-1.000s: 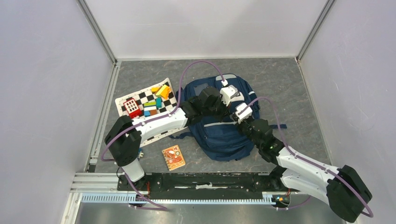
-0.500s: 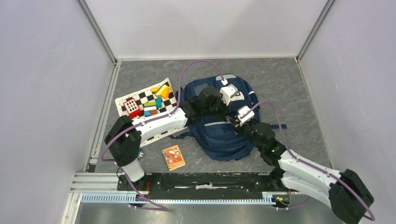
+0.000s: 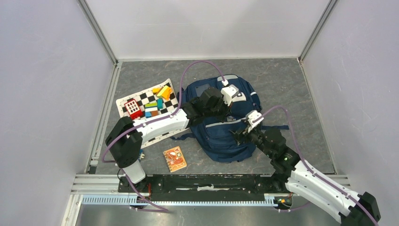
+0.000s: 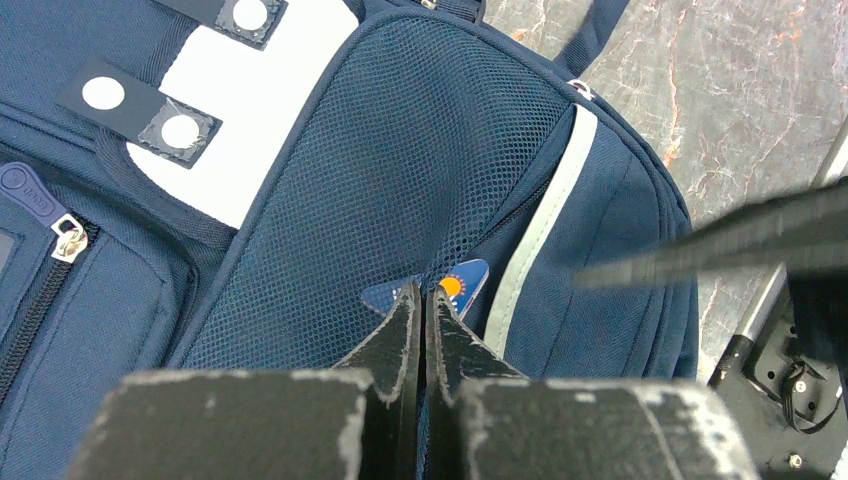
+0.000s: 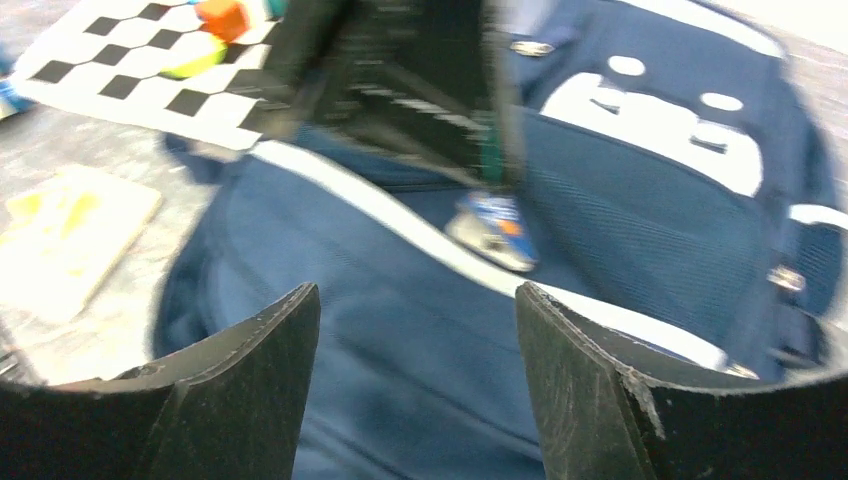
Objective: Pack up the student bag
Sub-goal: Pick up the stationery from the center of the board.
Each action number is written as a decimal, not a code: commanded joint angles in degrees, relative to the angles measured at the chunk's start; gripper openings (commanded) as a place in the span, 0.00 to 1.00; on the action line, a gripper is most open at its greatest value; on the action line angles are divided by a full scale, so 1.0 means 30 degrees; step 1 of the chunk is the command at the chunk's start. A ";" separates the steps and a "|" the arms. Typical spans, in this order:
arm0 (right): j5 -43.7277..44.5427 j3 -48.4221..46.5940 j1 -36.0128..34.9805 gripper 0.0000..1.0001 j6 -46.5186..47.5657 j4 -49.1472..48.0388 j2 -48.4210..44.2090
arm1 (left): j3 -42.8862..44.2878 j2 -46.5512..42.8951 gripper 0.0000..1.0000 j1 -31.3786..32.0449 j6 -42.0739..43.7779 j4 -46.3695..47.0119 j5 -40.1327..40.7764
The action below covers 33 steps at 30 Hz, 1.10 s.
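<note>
The student bag (image 3: 221,134), a navy backpack, lies flat in the middle of the floor. My left gripper (image 4: 425,292) is shut, its tips pinching the edge of the bag's mesh pocket (image 4: 400,170); from above, the left gripper (image 3: 227,113) sits over the bag's middle. A blue card with an orange sun (image 4: 458,284) pokes out of that pocket beside the grey stripe (image 4: 540,220). My right gripper (image 5: 415,292) is open and empty, hovering over the bag's lower front, with the card (image 5: 492,230) a little ahead of it. From above, the right gripper (image 3: 239,136) is near the bag's right side.
A checkered mat (image 3: 141,100) with several coloured blocks lies left of the bag. An orange booklet (image 3: 175,158) lies on the floor near the front rail (image 3: 202,181). White walls enclose the floor on three sides.
My right gripper has opened and pulled back toward the near right, away from the mesh pocket, leaving the card there. The left gripper has stayed put, still shut.
</note>
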State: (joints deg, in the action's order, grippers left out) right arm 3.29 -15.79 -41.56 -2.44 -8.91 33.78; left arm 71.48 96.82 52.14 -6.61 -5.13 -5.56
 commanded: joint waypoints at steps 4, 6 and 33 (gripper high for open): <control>0.2291 -0.1139 -0.7584 0.75 -0.0886 -0.2711 0.1743 | 0.0578 -0.0378 0.02 -0.0183 -0.0638 0.1119 0.0770; 0.3432 -0.0986 -0.9580 0.75 -0.0901 -0.4602 0.2706 | 0.0566 -0.0408 0.02 -0.0183 -0.0620 0.1103 0.0770; 0.3626 -0.7485 -1.5330 0.58 0.3392 -1.4293 2.1562 | 0.0564 -0.0367 0.02 -0.0212 0.0755 0.1076 -0.0829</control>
State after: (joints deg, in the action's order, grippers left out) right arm 16.58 -37.06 -87.74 6.87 -45.76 97.03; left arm 71.48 96.82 52.14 -6.37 -5.23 -6.24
